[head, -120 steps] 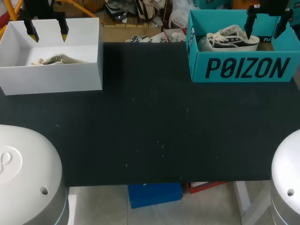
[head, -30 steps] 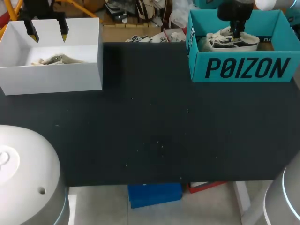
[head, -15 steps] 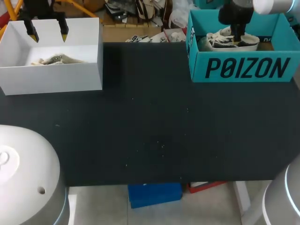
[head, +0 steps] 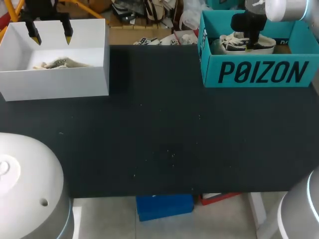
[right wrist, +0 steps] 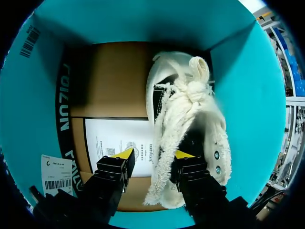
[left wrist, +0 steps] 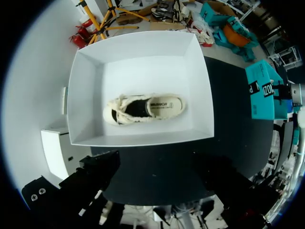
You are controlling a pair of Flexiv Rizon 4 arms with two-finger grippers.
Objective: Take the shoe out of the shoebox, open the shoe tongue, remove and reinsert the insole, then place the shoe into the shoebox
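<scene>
Since the job begins with lifting the shoe point(head: 228, 45) out, the head view has the right gripper point(head: 250, 38) reaching down inside the teal box point(head: 259, 73), directly over the shoe lying there; a fingertip shows above the box wall. The left gripper point(head: 51, 35) hangs at the far end of the table point(head: 159, 129) from the teal box. Its fingers are spread wide and hold nothing, and it is probably parked there until tongue and insole need a second hand. In the left wrist view a white box point(left wrist: 138, 81) holding a pale shoe point(left wrist: 143, 109) lies well apart from the teal box; this gripper's yellow tips do not show here. In the right wrist view, within the teal box, the right gripper straddles the shoe's side wall. One finger point(right wrist: 125, 153) is over the paper sheet point(right wrist: 112, 138) on the box floor, the other inside the shoe's opening. The fingers stand partly apart with wall and laces between them, not yet clamped as far as I can judge. That placing suits pinching the collar for the lift.
</scene>
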